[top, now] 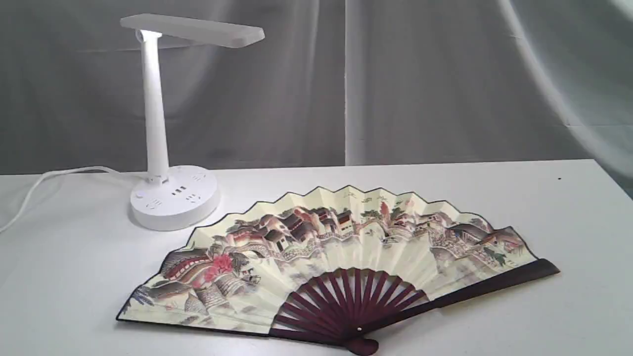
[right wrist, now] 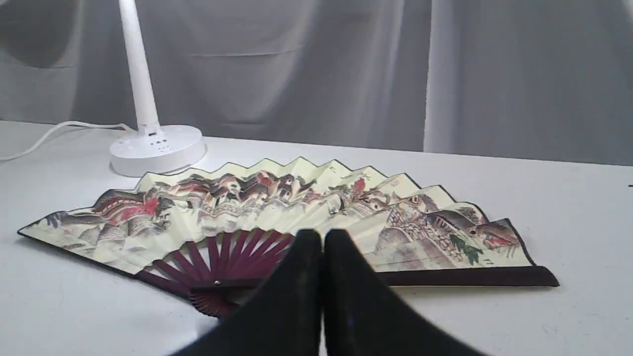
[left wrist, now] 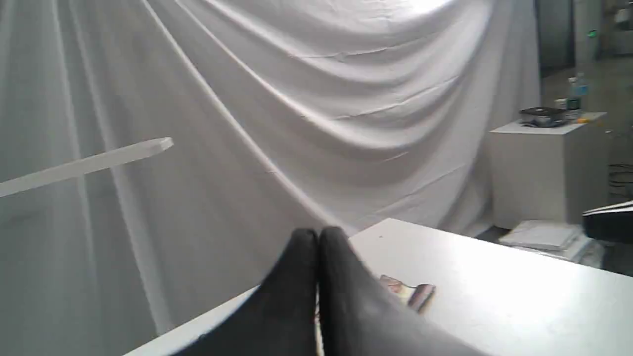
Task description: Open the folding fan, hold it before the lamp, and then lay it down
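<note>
The folding fan (top: pixel 336 257) lies fully spread and flat on the white table, painted side up, its maroon ribs meeting at a pivot near the front edge. The white lamp (top: pixel 163 148) stands upright behind the fan's left end, head lit. No gripper appears in the exterior view. In the right wrist view my right gripper (right wrist: pixel 321 237) is shut on nothing, hovering on the near side of the fan (right wrist: pixel 277 217) close to its pivot, with the lamp (right wrist: pixel 148 133) beyond. My left gripper (left wrist: pixel 319 237) is shut and empty, raised, with the fan (left wrist: pixel 410 291) tip showing past it and the lamp (left wrist: pixel 89 165) head off to one side.
The lamp's white cord (top: pixel 54 180) trails off the table's left side. A grey draped curtain (top: pixel 395 79) hangs behind the white table (top: pixel 568 222). The left wrist view shows a white cabinet (left wrist: pixel 544 168) with items on top, off the table.
</note>
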`<move>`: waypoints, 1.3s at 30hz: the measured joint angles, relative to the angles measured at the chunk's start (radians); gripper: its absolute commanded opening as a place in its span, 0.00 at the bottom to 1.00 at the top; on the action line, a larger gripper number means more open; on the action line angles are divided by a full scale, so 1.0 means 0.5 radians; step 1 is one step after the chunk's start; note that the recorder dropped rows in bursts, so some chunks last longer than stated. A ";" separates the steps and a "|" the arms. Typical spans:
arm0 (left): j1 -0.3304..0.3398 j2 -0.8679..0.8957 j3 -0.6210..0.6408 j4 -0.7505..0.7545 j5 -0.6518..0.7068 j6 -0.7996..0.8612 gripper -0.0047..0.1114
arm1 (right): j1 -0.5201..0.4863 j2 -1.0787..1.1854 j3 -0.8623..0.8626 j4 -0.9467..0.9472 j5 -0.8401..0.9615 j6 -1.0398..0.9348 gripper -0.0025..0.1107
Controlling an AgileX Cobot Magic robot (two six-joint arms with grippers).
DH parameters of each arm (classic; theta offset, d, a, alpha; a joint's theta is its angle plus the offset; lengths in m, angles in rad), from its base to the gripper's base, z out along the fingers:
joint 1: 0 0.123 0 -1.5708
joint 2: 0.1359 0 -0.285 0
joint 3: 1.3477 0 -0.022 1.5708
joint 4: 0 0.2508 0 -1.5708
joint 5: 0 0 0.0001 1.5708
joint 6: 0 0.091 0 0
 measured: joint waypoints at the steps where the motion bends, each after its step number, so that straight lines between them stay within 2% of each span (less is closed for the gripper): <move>1: -0.042 0.000 0.000 0.000 0.000 0.000 0.04 | 0.000 0.000 0.000 0.000 0.000 0.000 0.02; 5: -0.135 0.000 0.000 0.000 0.005 0.000 0.04 | 0.000 0.000 0.000 0.000 0.000 0.000 0.02; 11: -0.148 0.000 0.000 -0.004 0.139 0.000 0.04 | 0.000 0.000 0.000 0.000 0.000 0.000 0.02; 14: -0.148 0.000 0.000 -0.120 0.169 -0.024 0.04 | 0.000 0.000 0.000 0.000 0.000 0.000 0.02; 17: -0.148 0.000 0.012 -0.451 0.210 -0.040 0.04 | 0.000 0.000 0.000 0.000 0.000 0.000 0.02; 20: -0.148 0.000 0.092 -1.079 0.268 -0.045 0.04 | 0.000 0.000 0.000 0.000 0.000 0.000 0.02; 22: -0.148 0.000 0.196 -1.620 0.302 -0.004 0.04 | 0.000 0.000 0.000 0.000 0.000 0.000 0.02; 26: -0.148 0.000 0.377 -2.277 0.444 0.253 0.04 | 0.000 0.000 0.000 0.000 0.000 0.000 0.02; 28: -0.148 0.000 0.455 -2.551 0.653 0.449 0.04 | 0.000 0.000 0.000 0.000 0.000 0.004 0.02; 33: -0.148 -0.003 0.552 -2.767 1.203 0.708 0.04 | 0.000 0.000 0.000 0.000 0.000 0.004 0.02; 37: -0.148 -0.003 0.639 -2.839 1.660 0.753 0.04 | 0.000 0.000 0.000 0.004 0.000 0.004 0.02; 39: -0.148 -0.003 0.704 -2.907 1.783 0.757 0.04 | 0.000 0.000 0.000 0.012 0.000 0.004 0.02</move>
